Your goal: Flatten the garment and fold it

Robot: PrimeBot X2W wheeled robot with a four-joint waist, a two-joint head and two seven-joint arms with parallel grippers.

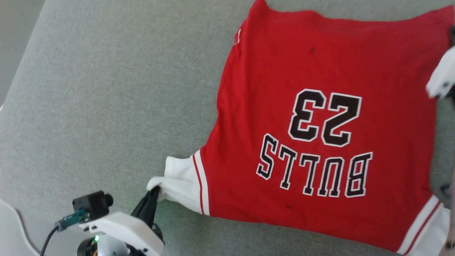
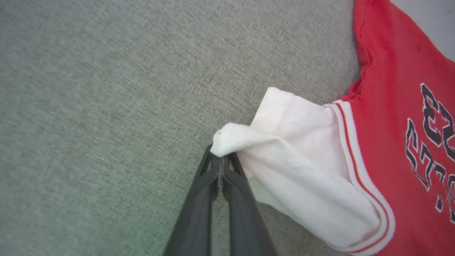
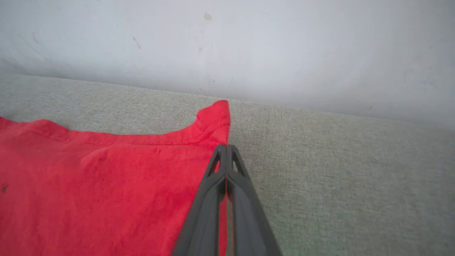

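Observation:
The garment (image 1: pixel 320 71) is a red jersey lying spread on a grey-green surface, its black "BULLS 23" print facing up and upside down to me. At the lower left, my left gripper (image 1: pixel 155 190) is shut on the bunched tip of a white sleeve (image 1: pixel 177 181). The left wrist view shows that gripper (image 2: pixel 221 160) pinching the sleeve (image 2: pixel 302 167) beside the red body (image 2: pixel 384 106). In the right wrist view my right gripper (image 3: pixel 226 148) is shut on the red side edge (image 3: pixel 106 185) just below a hem corner. My pale right arm (image 1: pixel 442 76) shows at the right edge.
The grey-green cloth surface (image 1: pixel 106 106) stretches wide to the left of the jersey and ends at a slanted edge (image 1: pixel 21 53). A pale wall (image 3: pixel 227 42) rises right behind the hem. The second white sleeve (image 1: pixel 432 231) lies at the lower right.

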